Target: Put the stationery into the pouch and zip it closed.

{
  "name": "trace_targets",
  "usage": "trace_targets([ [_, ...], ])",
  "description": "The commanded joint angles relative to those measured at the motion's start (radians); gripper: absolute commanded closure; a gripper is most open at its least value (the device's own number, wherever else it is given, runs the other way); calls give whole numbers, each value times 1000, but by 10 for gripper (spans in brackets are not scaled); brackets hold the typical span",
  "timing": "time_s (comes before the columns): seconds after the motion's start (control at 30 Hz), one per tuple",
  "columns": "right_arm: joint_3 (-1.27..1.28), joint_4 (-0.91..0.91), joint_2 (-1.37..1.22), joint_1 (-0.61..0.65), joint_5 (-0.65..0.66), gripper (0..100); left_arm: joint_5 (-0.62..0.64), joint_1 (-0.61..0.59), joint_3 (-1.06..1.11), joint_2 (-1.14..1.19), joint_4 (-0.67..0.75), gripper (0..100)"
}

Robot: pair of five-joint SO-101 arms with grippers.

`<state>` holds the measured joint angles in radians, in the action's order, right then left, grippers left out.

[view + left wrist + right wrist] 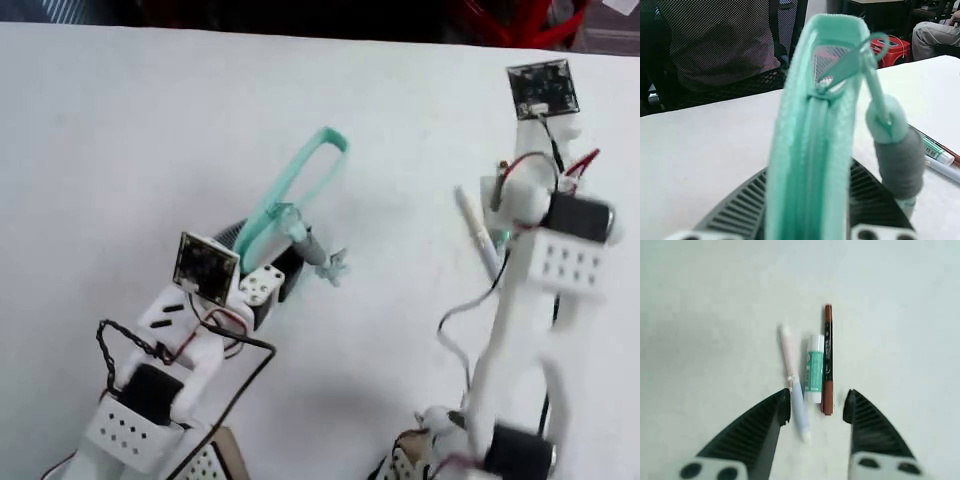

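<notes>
holding the pouch (296,190) on its edge, my left gripper (810,200) is clamped across its lower part, so the zip side faces up and things can drop in from above. in the high view the top reads as a narrow loop, parted toward the far end. i judge it open enough for a slim item, though the near stretch looks pinched by my own jaws. the zip pull (842,67) sits at the far end of the zip, out of the way of the opening, and a grey charm (898,152) hangs from it down one side.

my right gripper (817,397) hangs over the table (120,150), jaws spread, nothing between them. below it the stationery lies side by side, nearly parallel: a pen (792,372), a glue stick (814,367) in the middle, and a brown marker (827,357). whether the glue stick touches the marker i cannot tell. the near ends of all three fall between my jaws, too much for one clean pick. i judge the next move needs me to centre on one piece, likely an outer one with free table beside it. none of the three is in the pouch yet, so zipping waits.
</notes>
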<state>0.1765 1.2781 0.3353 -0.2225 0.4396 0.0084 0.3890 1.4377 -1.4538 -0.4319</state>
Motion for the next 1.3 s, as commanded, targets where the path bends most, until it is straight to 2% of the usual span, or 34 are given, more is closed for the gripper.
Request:
trace_targets([
  [0.0, -80, 5, -194, -19, 61, 854, 5, -10, -29, -15, 8, 812],
  [0.2, -287, 44, -473, -47, 69, 848, 5, -10, -28, -12, 3, 812],
  [0.37, -439, 79, -674, -44, 71, 791, 5, -2, -6, -16, 37, 812],
  [0.73, -723, 82, -992, -8, 71, 815, 3, -8, -6, -12, 38, 812],
  [1.27, -802, 76, -1076, -7, 71, 815, 3, -8, -6, -12, 41, 812],
])
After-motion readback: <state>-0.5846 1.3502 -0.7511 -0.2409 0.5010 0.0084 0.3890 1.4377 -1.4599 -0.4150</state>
